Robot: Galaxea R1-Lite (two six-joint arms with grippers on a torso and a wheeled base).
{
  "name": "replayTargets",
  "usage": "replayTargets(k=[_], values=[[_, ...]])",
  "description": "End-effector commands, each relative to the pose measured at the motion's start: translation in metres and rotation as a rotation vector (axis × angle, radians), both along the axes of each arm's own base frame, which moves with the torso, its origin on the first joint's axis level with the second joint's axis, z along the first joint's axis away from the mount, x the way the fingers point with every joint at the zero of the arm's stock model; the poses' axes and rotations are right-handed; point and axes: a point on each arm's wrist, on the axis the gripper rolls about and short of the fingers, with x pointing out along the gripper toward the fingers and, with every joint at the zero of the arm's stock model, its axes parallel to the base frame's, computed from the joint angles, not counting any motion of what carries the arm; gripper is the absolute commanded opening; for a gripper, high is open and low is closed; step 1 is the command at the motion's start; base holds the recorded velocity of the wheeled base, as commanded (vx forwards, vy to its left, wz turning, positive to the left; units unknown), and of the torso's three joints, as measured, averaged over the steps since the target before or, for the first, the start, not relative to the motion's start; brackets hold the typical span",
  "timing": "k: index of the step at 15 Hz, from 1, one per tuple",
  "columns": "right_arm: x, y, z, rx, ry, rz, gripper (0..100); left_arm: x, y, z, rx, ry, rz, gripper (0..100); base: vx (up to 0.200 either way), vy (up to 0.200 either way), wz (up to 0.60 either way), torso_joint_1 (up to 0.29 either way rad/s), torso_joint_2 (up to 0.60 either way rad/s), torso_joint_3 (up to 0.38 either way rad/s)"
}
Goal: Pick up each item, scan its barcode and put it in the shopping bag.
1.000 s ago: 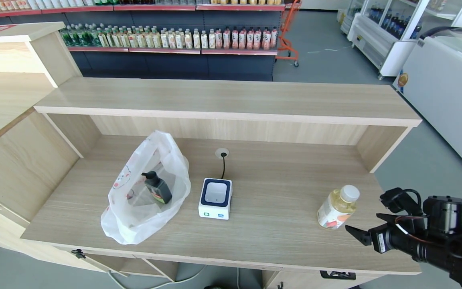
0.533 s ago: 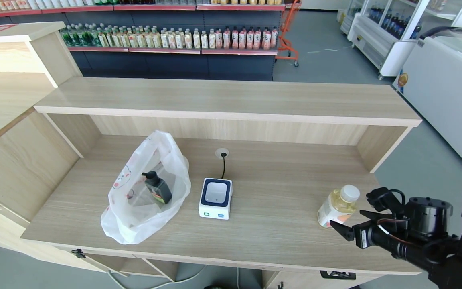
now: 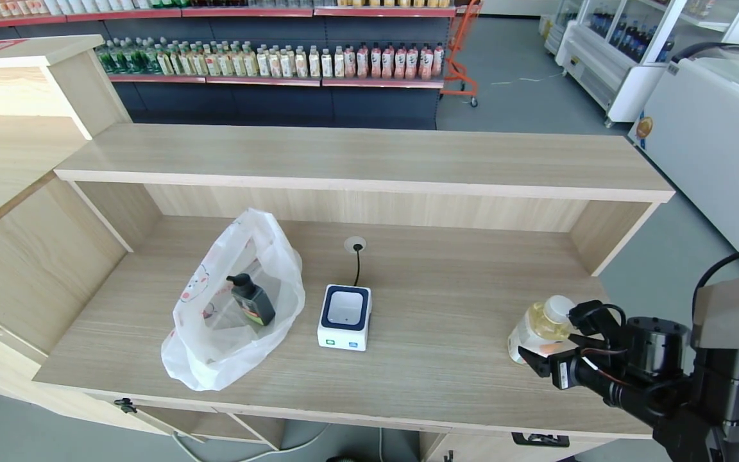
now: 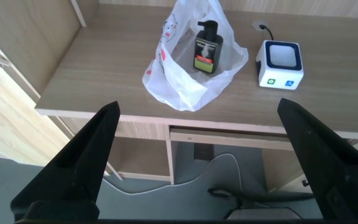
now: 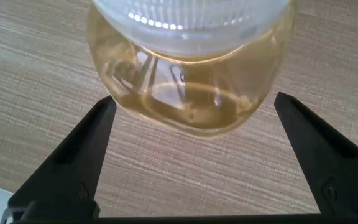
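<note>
A clear bottle of yellow drink with a white cap stands at the counter's right end. My right gripper is open and level with the bottle, its fingers on either side of it. The right wrist view looks straight at the bottle, with the dark fingers apart below it. A white shopping bag lies open at the left with a dark pump bottle inside. The white scanner sits mid-counter. My left gripper hangs open off the counter's front edge, facing the bag and scanner.
A raised wooden ledge runs along the back of the counter, with side walls at both ends. The scanner's cable goes to a hole behind it. Bare countertop lies between scanner and drink bottle.
My right arm has moved left and forward toward the drink bottle, bringing its open fingers from beside the bottle to around it. Bag, scanner and bottle have stayed put.
</note>
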Motion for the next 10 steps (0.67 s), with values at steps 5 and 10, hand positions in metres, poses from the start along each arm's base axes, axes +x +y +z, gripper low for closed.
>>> replayTargets(k=[5,10], values=[[0.030,0.016,-0.001,0.009,-0.086,0.040,100,0.000,0.000,0.000,0.000,-0.001,0.000,100,0.000,0.000,0.00,0.000,0.00,0.000],[0.033,0.025,-0.005,0.004,-0.090,0.064,100,0.000,0.000,0.000,0.000,-0.001,0.000,100,0.000,0.000,0.00,0.000,0.00,0.000]])
